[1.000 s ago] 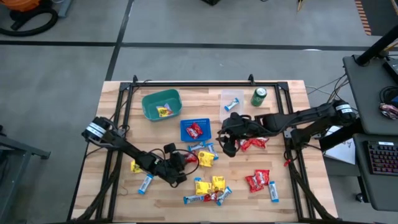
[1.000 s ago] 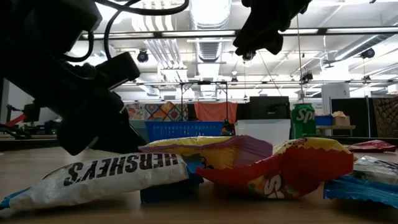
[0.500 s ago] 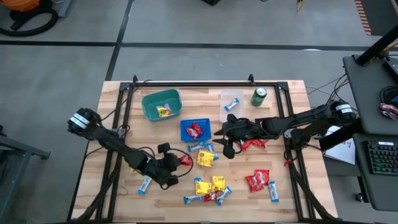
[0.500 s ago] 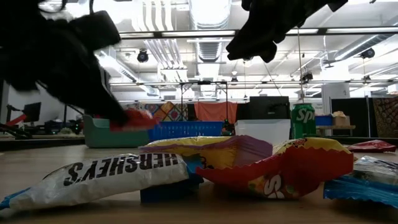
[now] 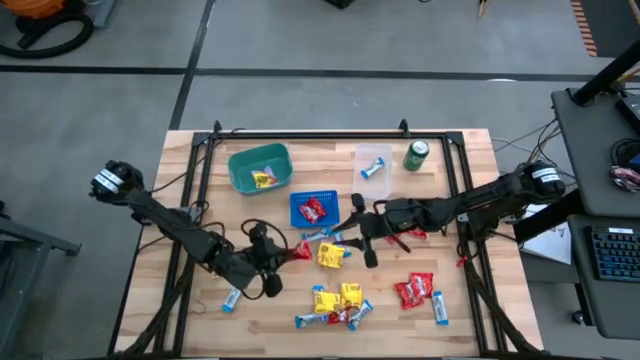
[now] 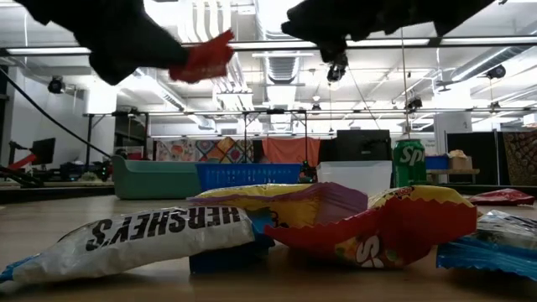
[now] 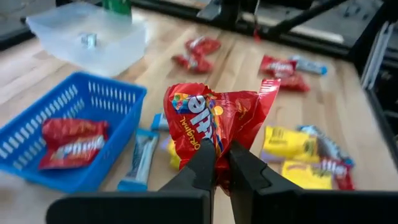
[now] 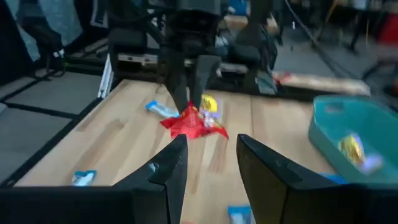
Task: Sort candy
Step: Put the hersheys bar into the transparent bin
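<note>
Clearly the sorting is at an early stage: only a few pieces sit in containers, while most of the candy (image 5: 338,300) lies loose on the counter (image 5: 460,310). The left gripper (image 7: 216,163) has its jaws closed on a red Skittles packet (image 7: 211,121), lifted clear of the counter just in front of the blue basket (image 5: 314,210). That basket holds two red packets (image 7: 71,143). The green bin (image 5: 259,167) holds what looks like one yellow candy (image 5: 264,179), though a second piece may be under it. The clear tub (image 5: 373,160) holds one blue-and-white bar (image 5: 374,168), with the green drink can (image 5: 416,154) beside it. The right gripper (image 5: 367,228) hovers with jaws apart and empty, near the middle of the counter beside a few red packets (image 5: 410,233). Left to sort, by my reckoning: the yellow packets (image 5: 340,296), the red pair (image 5: 414,290) toward the right, and the scattered blue-and-white bars (image 5: 233,297).
</note>
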You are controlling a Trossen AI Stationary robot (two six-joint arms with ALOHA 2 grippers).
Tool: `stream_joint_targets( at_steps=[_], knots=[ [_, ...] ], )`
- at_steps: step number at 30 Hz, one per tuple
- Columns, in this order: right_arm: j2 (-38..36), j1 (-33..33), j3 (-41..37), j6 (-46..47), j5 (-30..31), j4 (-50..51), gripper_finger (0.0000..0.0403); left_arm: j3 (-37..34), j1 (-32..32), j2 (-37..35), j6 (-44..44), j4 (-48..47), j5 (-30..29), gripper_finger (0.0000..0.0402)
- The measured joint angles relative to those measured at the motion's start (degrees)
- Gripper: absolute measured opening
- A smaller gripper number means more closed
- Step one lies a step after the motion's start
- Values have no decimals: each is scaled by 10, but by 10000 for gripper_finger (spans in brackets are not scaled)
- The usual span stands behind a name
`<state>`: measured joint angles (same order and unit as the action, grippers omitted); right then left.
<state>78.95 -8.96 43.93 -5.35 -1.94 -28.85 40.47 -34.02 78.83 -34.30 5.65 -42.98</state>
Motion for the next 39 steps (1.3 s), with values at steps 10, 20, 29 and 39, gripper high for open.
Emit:
stream_joint_targets(
  at_steps=[10, 20, 29, 39],
  knots=[
    [91, -4, 41, -56, 0, -58, 132, 0, 1, 5, 12, 64, -15, 2],
    [152, -5, 104, -142, 6, -28, 132, 0, 3, 7, -14, 68, -30, 2],
    [174, -6, 158, -188, 5, 40, 132, -2, 3, 8, -23, 65, -31, 2],
    [186, -7, 206, -217, 4, 111, 80, -2, 3, 8, -25, 64, -31, 3]
  ],
)
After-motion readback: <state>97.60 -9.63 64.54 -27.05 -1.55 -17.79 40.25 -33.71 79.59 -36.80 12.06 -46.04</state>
